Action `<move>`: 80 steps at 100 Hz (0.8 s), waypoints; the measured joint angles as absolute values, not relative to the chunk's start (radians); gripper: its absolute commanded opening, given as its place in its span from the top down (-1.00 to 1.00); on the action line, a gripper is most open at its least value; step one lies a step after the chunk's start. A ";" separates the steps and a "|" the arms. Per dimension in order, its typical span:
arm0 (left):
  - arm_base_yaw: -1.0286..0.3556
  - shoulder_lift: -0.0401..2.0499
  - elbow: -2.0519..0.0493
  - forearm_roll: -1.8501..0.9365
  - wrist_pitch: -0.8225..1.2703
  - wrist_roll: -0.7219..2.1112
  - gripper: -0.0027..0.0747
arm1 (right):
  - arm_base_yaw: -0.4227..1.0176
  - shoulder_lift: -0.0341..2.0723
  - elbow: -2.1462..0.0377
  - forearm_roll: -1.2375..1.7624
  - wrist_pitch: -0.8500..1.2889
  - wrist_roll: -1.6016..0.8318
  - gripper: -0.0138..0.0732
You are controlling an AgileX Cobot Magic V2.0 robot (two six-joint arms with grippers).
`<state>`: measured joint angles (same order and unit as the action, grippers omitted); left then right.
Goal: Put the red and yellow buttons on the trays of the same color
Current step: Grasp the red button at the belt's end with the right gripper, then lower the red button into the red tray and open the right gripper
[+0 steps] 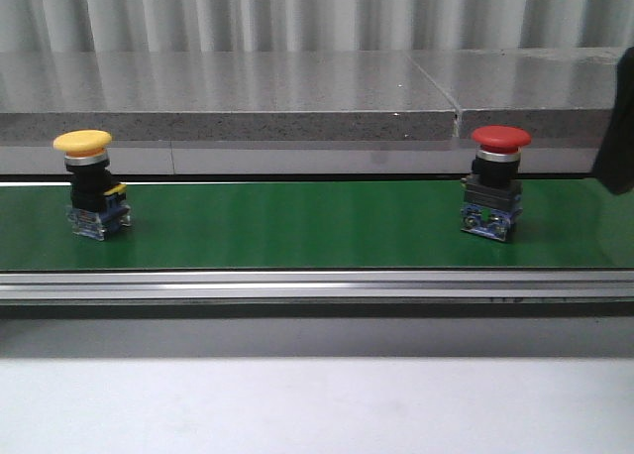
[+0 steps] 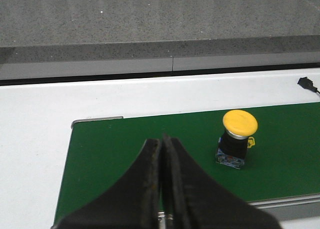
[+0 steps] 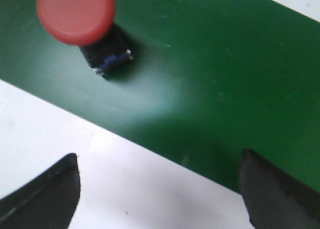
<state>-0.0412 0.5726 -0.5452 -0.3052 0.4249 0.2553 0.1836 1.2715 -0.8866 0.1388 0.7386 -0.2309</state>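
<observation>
We see a yellow button [image 1: 83,142] standing upright on the left part of the long green belt [image 1: 297,226]. A red button [image 1: 499,138] stands upright on the right part, well apart from the yellow one. Our left gripper [image 2: 162,154] has its two fingers pressed together with nothing between them, and it hangs over the belt near the yellow button. Our right gripper [image 3: 160,184] is spread wide, holding nothing, near the red button. A dark shape at the far right edge of the front view may be our right arm.
</observation>
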 measured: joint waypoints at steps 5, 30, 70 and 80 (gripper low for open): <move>-0.041 0.573 -0.545 -0.305 0.425 0.255 0.98 | 0.200 1.303 -0.911 0.139 0.739 -0.231 -0.78; -0.041 0.573 -0.545 -0.305 0.425 0.255 0.98 | 0.218 1.448 -1.035 0.143 0.733 -0.233 -0.78; -0.041 0.573 -0.545 -0.305 0.425 0.255 0.98 | 0.218 1.571 -1.105 0.143 0.729 -0.235 0.12; -0.041 0.573 -0.545 -0.305 0.425 0.255 0.98 | 0.218 1.571 -1.105 0.143 0.737 -0.235 0.39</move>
